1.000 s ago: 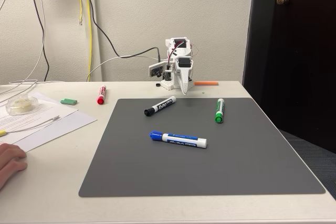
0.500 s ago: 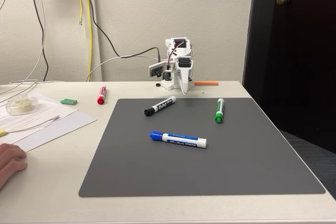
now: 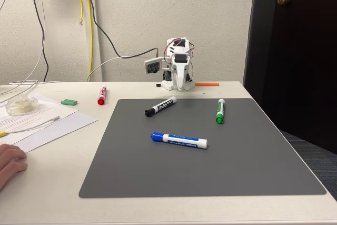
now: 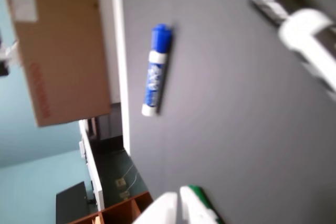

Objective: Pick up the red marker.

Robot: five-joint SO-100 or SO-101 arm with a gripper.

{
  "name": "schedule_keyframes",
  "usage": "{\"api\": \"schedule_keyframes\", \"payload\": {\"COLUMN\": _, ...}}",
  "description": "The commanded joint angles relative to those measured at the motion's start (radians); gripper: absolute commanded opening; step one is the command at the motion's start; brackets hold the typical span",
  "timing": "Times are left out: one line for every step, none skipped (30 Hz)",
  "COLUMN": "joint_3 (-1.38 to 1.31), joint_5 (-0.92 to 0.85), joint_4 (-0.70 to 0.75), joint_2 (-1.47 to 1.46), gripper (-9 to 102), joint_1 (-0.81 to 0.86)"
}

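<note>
The red marker [image 3: 101, 95] lies on the bare tabletop left of the grey mat [image 3: 221, 167], red cap toward the camera in the fixed view. My gripper [image 3: 180, 86] hangs at the back of the table by the arm's base, fingers pointing down and shut, empty, well to the right of the red marker. In the blurred wrist view the white fingertips [image 4: 164, 209] sit close together at the bottom edge, with my gripper [image 4: 177, 206] over the mat.
On the mat lie a black marker [image 3: 160, 106], a blue marker [image 3: 179, 139] and a green marker [image 3: 220, 110]; the blue marker [image 4: 155, 70] also shows in the wrist view. An orange stick [image 3: 206, 83] lies behind. Papers [image 3: 47, 125], a green eraser [image 3: 68, 101] and a person's hand [image 3: 10, 163] are at left.
The arm has shifted at its base: the gripper has risen slightly and the wrist camera has swung up and to the left. The markers have not moved.
</note>
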Motion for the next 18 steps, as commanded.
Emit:
{"api": "schedule_keyframes", "payload": {"joint_3": -0.061, "joint_5": -0.054, "joint_4": -0.064, "joint_2": -0.003, "gripper": 0, "joint_1": 0.028}}
{"api": "schedule_keyframes", "payload": {"joint_3": -0.074, "joint_5": -0.081, "joint_4": -0.091, "joint_2": -0.023, "gripper": 0, "joint_1": 0.035}}
{"api": "schedule_keyframes", "payload": {"joint_3": -0.103, "joint_5": -0.115, "joint_4": -0.121, "joint_2": -0.075, "gripper": 0, "joint_1": 0.044}}
{"api": "schedule_keyframes", "payload": {"joint_3": -0.153, "joint_5": -0.149, "joint_4": -0.150, "joint_2": -0.160, "gripper": 0, "joint_1": 0.057}}
{"api": "schedule_keyframes", "payload": {"joint_3": -0.230, "joint_5": -0.186, "joint_4": -0.161, "joint_2": -0.262, "gripper": 0, "joint_1": 0.072}}
{"api": "schedule_keyframes", "payload": {"joint_3": -0.321, "joint_5": -0.230, "joint_4": -0.155, "joint_2": -0.356, "gripper": 0, "joint_1": 0.084}}
{"api": "schedule_keyframes", "payload": {"joint_3": -0.408, "joint_5": -0.285, "joint_4": -0.140, "joint_2": -0.433, "gripper": 0, "joint_1": 0.095}}
{"api": "schedule_keyframes", "payload": {"joint_3": -0.500, "joint_5": -0.341, "joint_4": -0.115, "joint_2": -0.497, "gripper": 0, "joint_1": 0.103}}
{"api": "schedule_keyframes", "payload": {"joint_3": -0.583, "joint_5": -0.399, "joint_4": -0.084, "joint_2": -0.549, "gripper": 0, "joint_1": 0.112}}
{"api": "schedule_keyframes", "payload": {"joint_3": -0.663, "joint_5": -0.460, "joint_4": -0.055, "joint_2": -0.597, "gripper": 0, "joint_1": 0.124}}
{"api": "schedule_keyframes", "payload": {"joint_3": -0.738, "joint_5": -0.522, "joint_4": -0.021, "joint_2": -0.632, "gripper": 0, "joint_1": 0.137}}
{"api": "schedule_keyframes", "payload": {"joint_3": -0.807, "joint_5": -0.575, "joint_4": 0.009, "joint_2": -0.657, "gripper": 0, "joint_1": 0.152}}
{"api": "schedule_keyframes", "payload": {"joint_3": -0.856, "joint_5": -0.606, "joint_4": 0.014, "joint_2": -0.678, "gripper": 0, "joint_1": 0.158}}
{"api": "schedule_keyframes", "payload": {"joint_3": -0.899, "joint_5": -0.632, "joint_4": 0.002, "joint_2": -0.706, "gripper": 0, "joint_1": 0.164}}
{"api": "schedule_keyframes", "payload": {"joint_3": -0.950, "joint_5": -0.667, "joint_4": 0.002, "joint_2": -0.741, "gripper": 0, "joint_1": 0.179}}
{"api": "schedule_keyframes", "payload": {"joint_3": -1.011, "joint_5": -0.719, "joint_4": 0.026, "joint_2": -0.785, "gripper": 0, "joint_1": 0.201}}
{"api": "schedule_keyframes", "payload": {"joint_3": -1.089, "joint_5": -0.782, "joint_4": 0.064, "joint_2": -0.842, "gripper": 1, "joint_1": 0.229}}
{"api": "schedule_keyframes", "payload": {"joint_3": -1.163, "joint_5": -0.838, "joint_4": 0.101, "joint_2": -0.900, "gripper": 1, "joint_1": 0.255}}
